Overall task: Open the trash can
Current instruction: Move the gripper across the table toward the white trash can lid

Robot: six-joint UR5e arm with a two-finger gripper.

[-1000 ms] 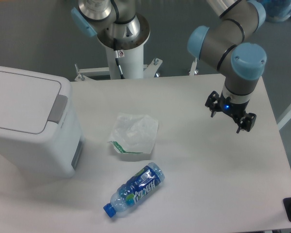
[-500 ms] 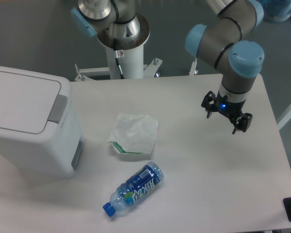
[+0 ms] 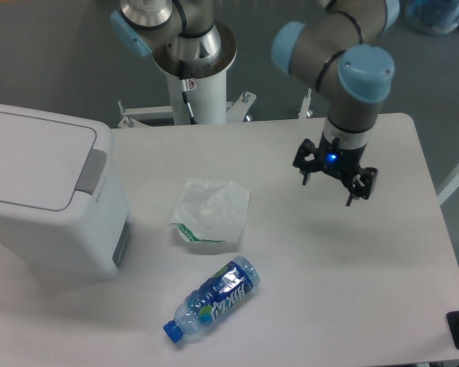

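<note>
White table (image 3: 291, 267), lidded trash can (image 3: 50, 200) far left, tool (image 3: 333, 180) open, empty, well apart at right

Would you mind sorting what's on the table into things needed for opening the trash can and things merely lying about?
For the job:
- trash can, lid shut, with its grey push tab
- claw, open, above the table's right side

Just lying about:
- crumpled white wrapper
- blue-labelled plastic bottle, on its side

The bottle (image 3: 211, 300) label carries print too blurred to read.
</note>
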